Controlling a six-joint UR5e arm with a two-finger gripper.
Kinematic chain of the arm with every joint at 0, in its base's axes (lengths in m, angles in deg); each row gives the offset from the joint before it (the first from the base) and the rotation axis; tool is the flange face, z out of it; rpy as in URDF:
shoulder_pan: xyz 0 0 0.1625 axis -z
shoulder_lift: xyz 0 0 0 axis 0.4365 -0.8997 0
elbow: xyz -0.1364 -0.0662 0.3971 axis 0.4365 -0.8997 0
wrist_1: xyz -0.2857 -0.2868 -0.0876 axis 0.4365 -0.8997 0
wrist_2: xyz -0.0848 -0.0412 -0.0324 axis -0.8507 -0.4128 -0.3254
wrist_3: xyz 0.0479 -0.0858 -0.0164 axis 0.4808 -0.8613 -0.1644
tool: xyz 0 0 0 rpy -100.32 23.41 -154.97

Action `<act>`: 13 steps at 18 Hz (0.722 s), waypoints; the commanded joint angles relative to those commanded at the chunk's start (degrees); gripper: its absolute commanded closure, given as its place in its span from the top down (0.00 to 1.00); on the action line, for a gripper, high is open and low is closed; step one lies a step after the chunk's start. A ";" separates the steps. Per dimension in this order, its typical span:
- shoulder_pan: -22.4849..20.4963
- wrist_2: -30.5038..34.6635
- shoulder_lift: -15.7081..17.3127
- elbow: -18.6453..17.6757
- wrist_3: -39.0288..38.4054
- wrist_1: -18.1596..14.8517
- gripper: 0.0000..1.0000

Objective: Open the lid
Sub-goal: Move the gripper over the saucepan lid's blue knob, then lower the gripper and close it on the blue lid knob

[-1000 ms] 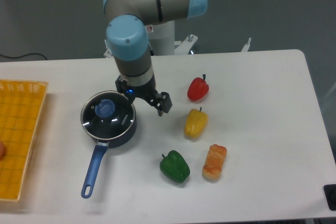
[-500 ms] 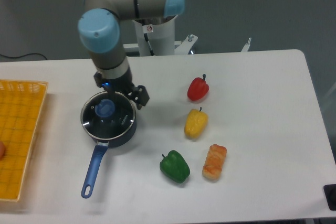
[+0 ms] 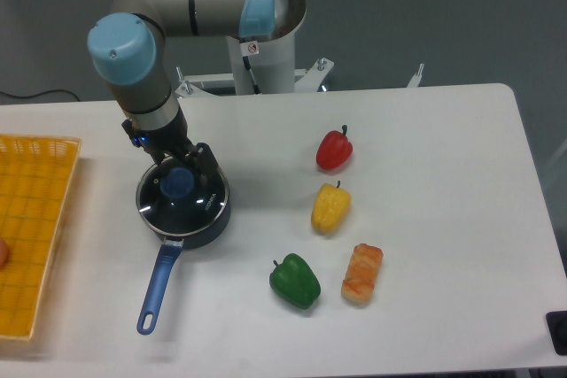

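Observation:
The lid (image 3: 197,204), a clear glass disc with a metal rim and a blue knob (image 3: 176,184), sits shut on the dark blue saucepan (image 3: 159,279) at the table's left-centre. My gripper (image 3: 182,164) hangs just over the lid's far edge, right behind the knob. One black finger (image 3: 205,157) shows to the right of the knob, while the other is mostly hidden under the wrist. The fingers look spread apart and hold nothing.
A yellow basket (image 3: 35,219) lies at the left edge. To the right of the pan lie a red pepper (image 3: 334,150), a yellow pepper (image 3: 330,207), a green pepper (image 3: 295,281) and a piece of fried food (image 3: 362,273).
The arm has swung left from beside the pan's right rim, and the gripper now stands over the lid by the knob. The lid and pan have not moved.

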 joint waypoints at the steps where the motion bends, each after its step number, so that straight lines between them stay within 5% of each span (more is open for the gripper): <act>1: 0.62 0.17 -0.09 -0.09 0.00 0.35 1.00; 13: 0.80 0.70 -1.93 -0.09 0.00 2.29 1.00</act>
